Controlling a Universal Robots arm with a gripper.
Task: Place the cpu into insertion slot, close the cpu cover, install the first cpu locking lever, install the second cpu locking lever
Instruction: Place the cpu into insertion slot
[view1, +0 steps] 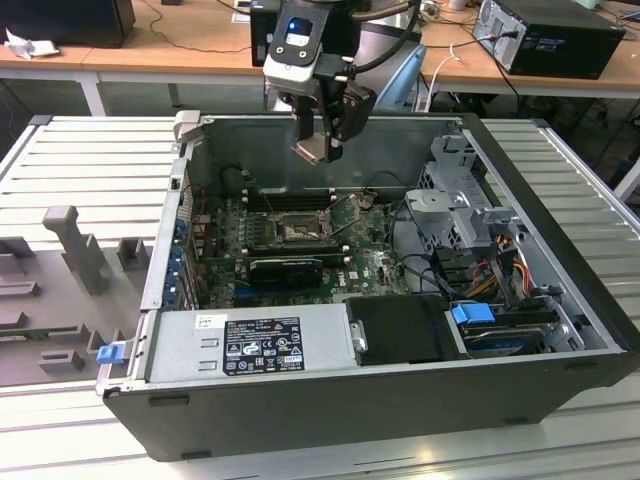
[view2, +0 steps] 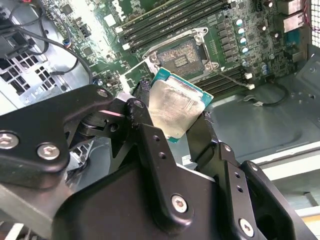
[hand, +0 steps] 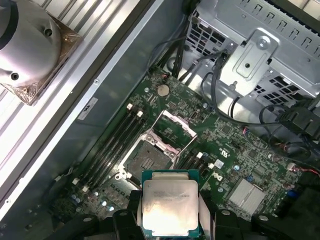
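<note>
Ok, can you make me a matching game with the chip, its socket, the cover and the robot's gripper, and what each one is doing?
Things:
1. cpu
2. insertion slot
3. cpu cover
4. gripper

States:
A. swung up, open
B. shut on the chip
C. empty, pins showing
D. held up in the air

Pairs: 1-D, 2-C, 3-A, 4-B

Gripper (view1: 318, 146) hangs tilted downward, apparently clamped on the cpu (hand: 170, 207).

Ribbed alu table (view1: 90, 160) w/ open PC case (view1: 300, 412) & grey fixtures (view1: 72, 238).
</note>
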